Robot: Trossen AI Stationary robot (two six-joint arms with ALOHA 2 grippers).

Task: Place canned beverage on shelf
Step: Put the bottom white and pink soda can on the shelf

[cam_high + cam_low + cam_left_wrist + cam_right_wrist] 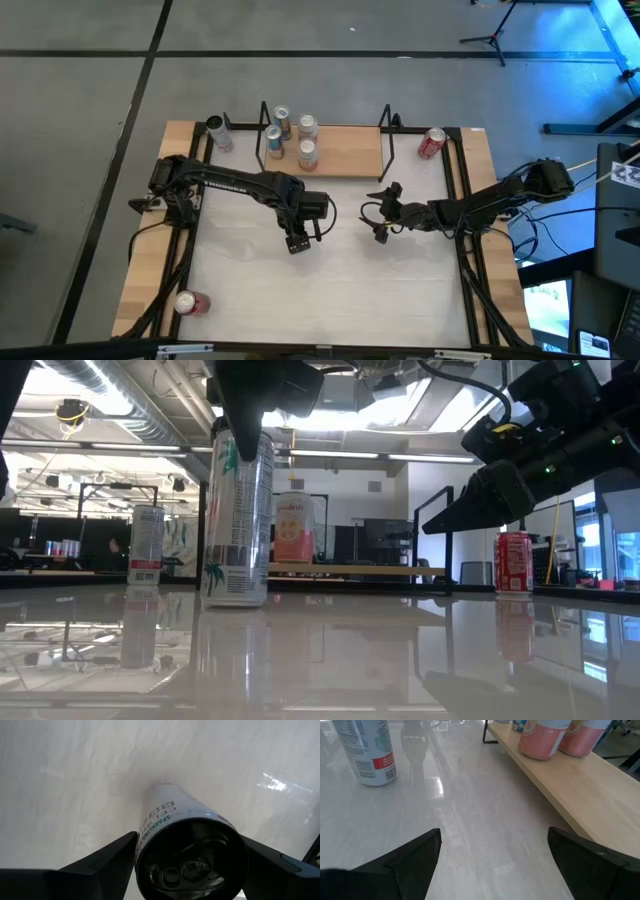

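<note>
A tall white sparkling-drink can (237, 520) stands upright with its base on the white tabletop, near the table's middle. My left gripper (297, 242) is above it, partly open around its upper part (189, 845). My right gripper (384, 216) is open and empty, a little above the table to the can's right; it also shows in the low view (440, 525). The shelf (345, 152), a light-wood board in a black frame, stands at the far edge and bears several cans (306, 152). In the right wrist view the shelf board (580, 785) carries pink cans (542, 737). My left gripper has the white can between its two fingers (117, 855), on two opposite sides of its wall just under the top rim (145, 840). The fingers come from above, pointing down. The can is upright, its base on the table.
A silver can (217, 132) stands left of the shelf, a red can (432, 143) right of it. Another red can (190, 303) stands at the near left. Black frame rails (462, 200) run along the table's sides. The white tabletop (330, 290) lies between the arms and the near edge.
</note>
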